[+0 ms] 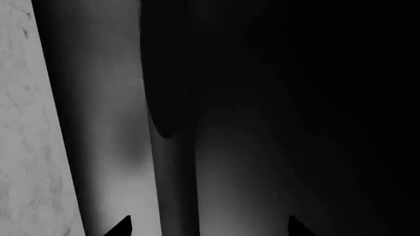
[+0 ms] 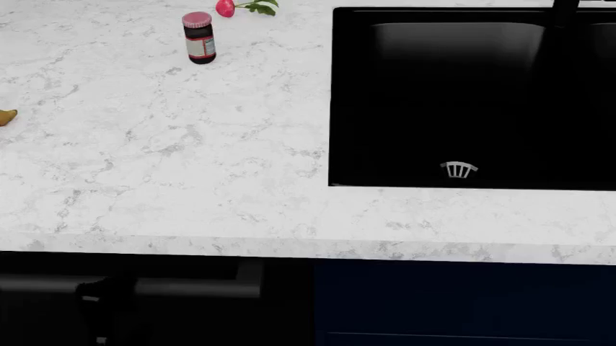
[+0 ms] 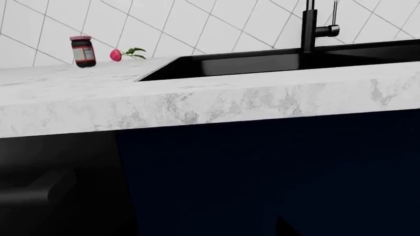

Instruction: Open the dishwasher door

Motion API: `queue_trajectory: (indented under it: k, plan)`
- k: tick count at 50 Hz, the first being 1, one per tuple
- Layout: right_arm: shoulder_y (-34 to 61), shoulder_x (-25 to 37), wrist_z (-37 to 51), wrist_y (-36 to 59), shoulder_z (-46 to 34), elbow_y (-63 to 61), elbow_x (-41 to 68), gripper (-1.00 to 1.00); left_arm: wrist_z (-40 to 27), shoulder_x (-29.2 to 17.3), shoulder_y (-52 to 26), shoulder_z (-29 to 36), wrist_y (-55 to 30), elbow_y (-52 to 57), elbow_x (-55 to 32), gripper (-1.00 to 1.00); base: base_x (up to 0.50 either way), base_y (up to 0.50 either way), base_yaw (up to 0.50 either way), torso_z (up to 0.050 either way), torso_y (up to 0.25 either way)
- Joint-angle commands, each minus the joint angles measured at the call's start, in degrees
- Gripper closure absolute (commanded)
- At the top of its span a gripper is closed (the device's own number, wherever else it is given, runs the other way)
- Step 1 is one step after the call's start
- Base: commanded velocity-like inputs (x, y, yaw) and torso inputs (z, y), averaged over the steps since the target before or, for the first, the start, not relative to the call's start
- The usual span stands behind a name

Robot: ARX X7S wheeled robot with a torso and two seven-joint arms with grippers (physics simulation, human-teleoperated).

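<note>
The dishwasher door [image 2: 192, 321] is the black panel under the counter at lower left in the head view, with its long dark bar handle [image 2: 183, 287] just below the counter edge. My left gripper [image 2: 101, 313] is a dark shape right at the handle. In the left wrist view the door [image 1: 276, 147] fills the frame. The handle [image 1: 174, 162] runs between my open left gripper's [image 1: 210, 227] fingertips [image 1: 121, 227], and I cannot tell if they touch it. The right wrist view shows the door [image 3: 66, 216] and the handle end [image 3: 39, 191]. My right gripper [image 3: 203, 228] faces the navy cabinet, one fingertip [image 3: 282, 227] showing wide.
The white marble counter [image 2: 192, 180] overhangs the door; its edge also shows in the left wrist view [image 1: 26, 147]. A black sink [image 2: 472, 94] with a faucet [image 3: 308, 24], a jar [image 2: 199, 37] and a radish [image 2: 226, 7] are on top. A navy cabinet door [image 2: 462, 303] is right of the dishwasher.
</note>
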Motion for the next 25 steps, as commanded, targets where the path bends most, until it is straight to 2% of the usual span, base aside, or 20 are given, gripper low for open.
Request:
queue_trajectory:
  k: [1,8,25]
  plan:
    - [-0.1,0.4,0.5,0.2,-0.1,-0.6,0.3,-1.0,-1.0,1.7,-3.8,0.6,1.9,-7.4,-0.5,-1.0,0.0,0.0,0.0,0.0,0.0]
    - [-0.3,0.6,0.7,-0.2,-0.1,-0.5,0.5,-1.0,-2.6,2.8,-6.0,0.8,3.6,-13.0,-1.1,-1.0,0.0,0.0,0.0,0.0,0.0]
    - [0.0,1.0,1.3,0.2,-0.7,-0.7,0.6,-1.0,-3.2,2.9,-8.7,0.6,4.0,-17.4,-1.6,-1.0,0.0,0.0,0.0,0.0,0.0]
